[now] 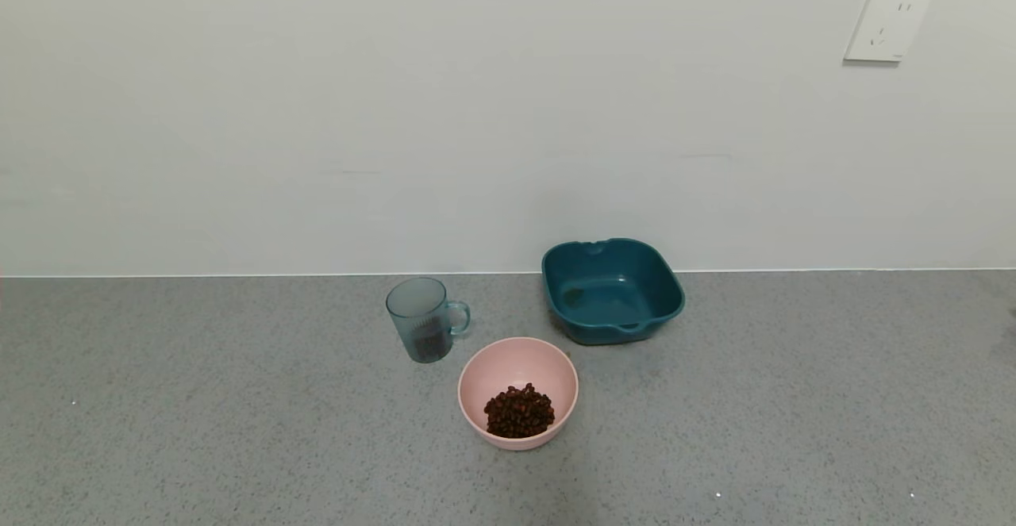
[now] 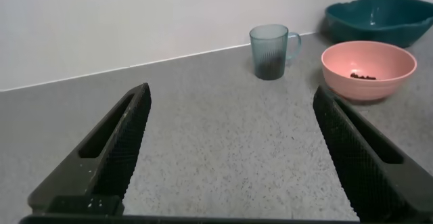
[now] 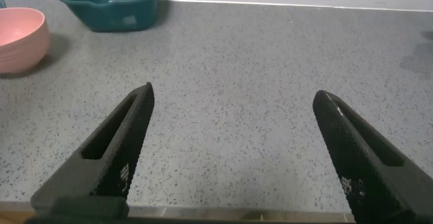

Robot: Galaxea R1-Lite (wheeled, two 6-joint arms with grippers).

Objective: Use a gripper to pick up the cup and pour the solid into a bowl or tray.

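Cup [image 1: 423,320] upright at frame centre; beans [image 1: 520,412] held in pink bowl [image 1: 486,367] below-right. Left hand [image 2: 230,149], right hand [image 3: 233,153] spread apart above tabletop [image 1: 198,399].

On your grey speckled bench [image 1: 238,431] you have one translucent blue-green ribbed cup [image 1: 422,319], one round pale pink bowl [image 1: 517,367] and one dark teal square basin [image 1: 611,289]. The small dark reddish-brown bean-like pieces [image 1: 520,412] in that bowl are too many to count.

cup [image 1: 424,319] stands upright on the counter [image 1: 198,399], beside the pink bowl [image 1: 517,367] holding beans [image 1: 519,412]; teal basin [image 1: 611,289] behind.
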